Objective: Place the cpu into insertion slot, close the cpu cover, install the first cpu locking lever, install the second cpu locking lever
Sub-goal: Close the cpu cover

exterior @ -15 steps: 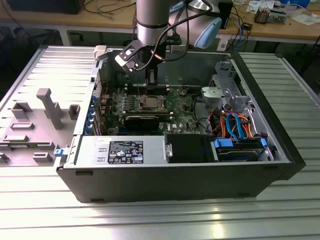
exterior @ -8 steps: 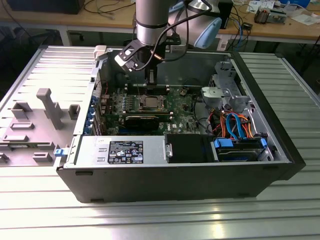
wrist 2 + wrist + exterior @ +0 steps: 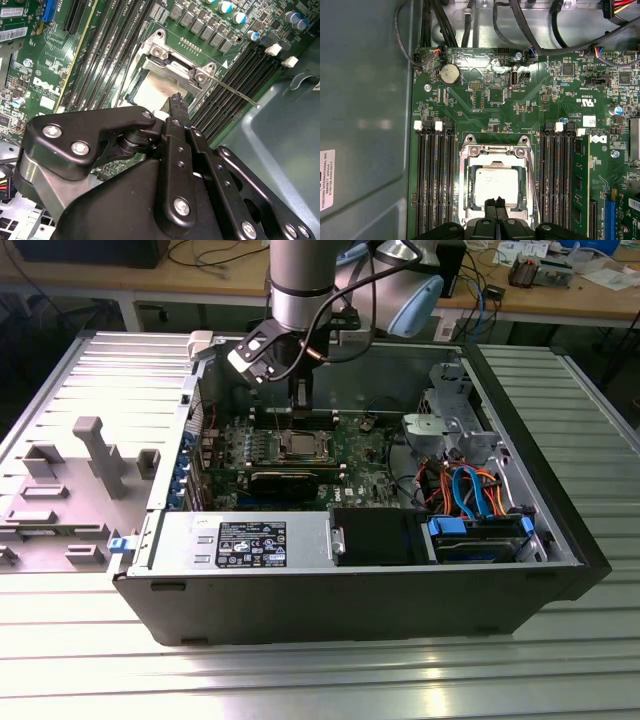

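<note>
Fingers (image 3: 490, 205) closed, tips hiding cpu (image 3: 495, 181) edge

A ribbed, silvery metal worktop (image 3: 320, 680) carries the open computer case (image 3: 350, 610). Behind the case runs a long wooden bench (image 3: 100, 280) strewn with cables (image 3: 215, 255). Pale light glints off the worktop in front of the case.

This looks like an electronics lab: an opened dark-grey metal desktop computer case (image 3: 350, 600) sits on a ribbed aluminium table (image 3: 300, 680), and behind it a long wooden workbench (image 3: 100, 280) carries loose black cables (image 3: 205, 255).
</note>
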